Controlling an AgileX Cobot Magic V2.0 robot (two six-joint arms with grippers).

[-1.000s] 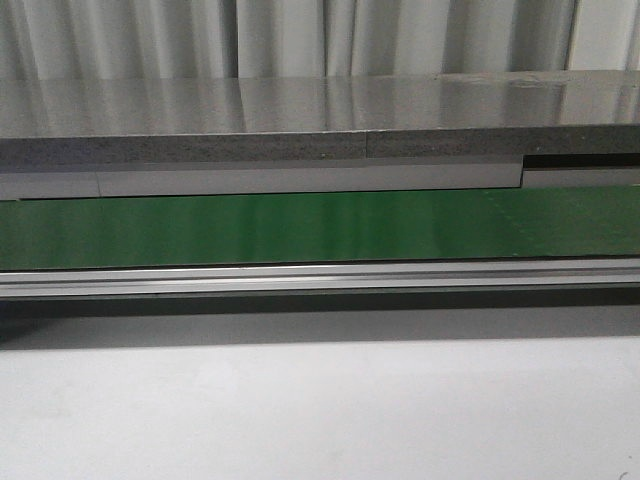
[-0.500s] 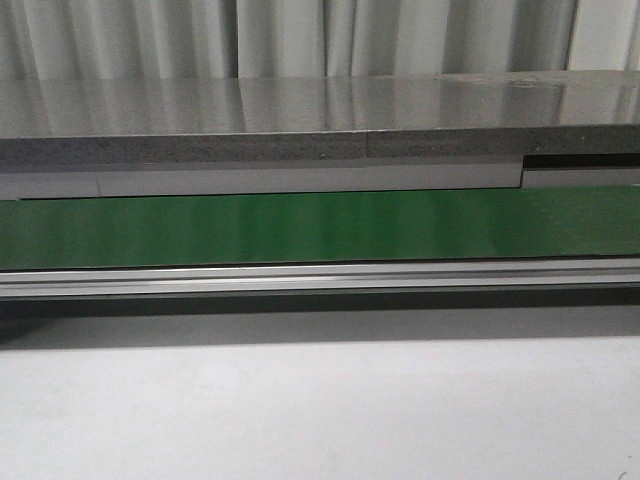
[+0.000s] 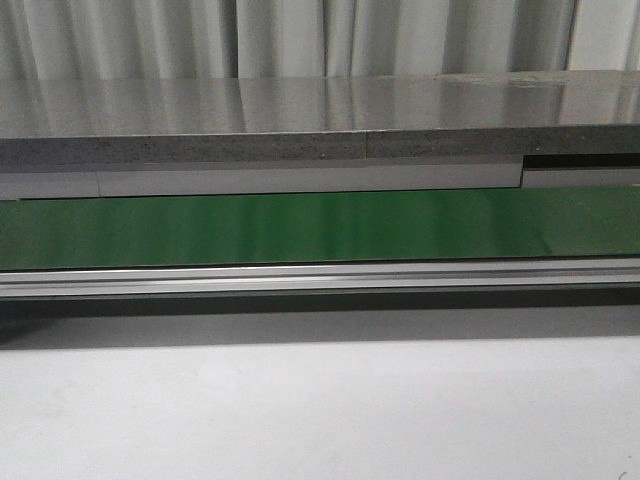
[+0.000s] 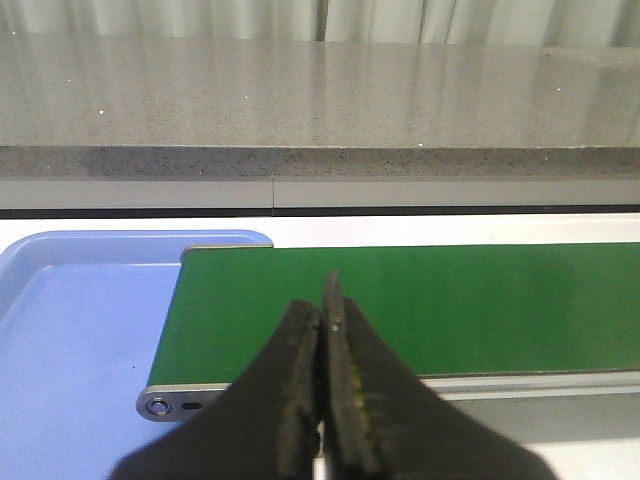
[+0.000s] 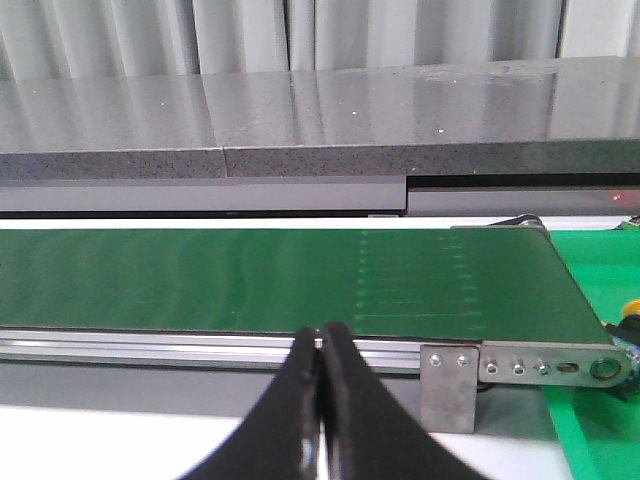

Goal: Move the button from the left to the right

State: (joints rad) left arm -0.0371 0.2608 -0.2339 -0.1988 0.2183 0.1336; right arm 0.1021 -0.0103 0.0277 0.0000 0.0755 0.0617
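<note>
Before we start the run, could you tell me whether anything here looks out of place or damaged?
Nothing stands out: the green belt lies flat and bare, the blue tray sits at its end, and both tools are shut on nothing.

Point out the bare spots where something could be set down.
Free: the long green conveyor belt, between the grey stone counter and the aluminium rail; the blue plastic tray off the belt's end. Both closed grippers, left and right, hover at the belt's near edge.
</note>
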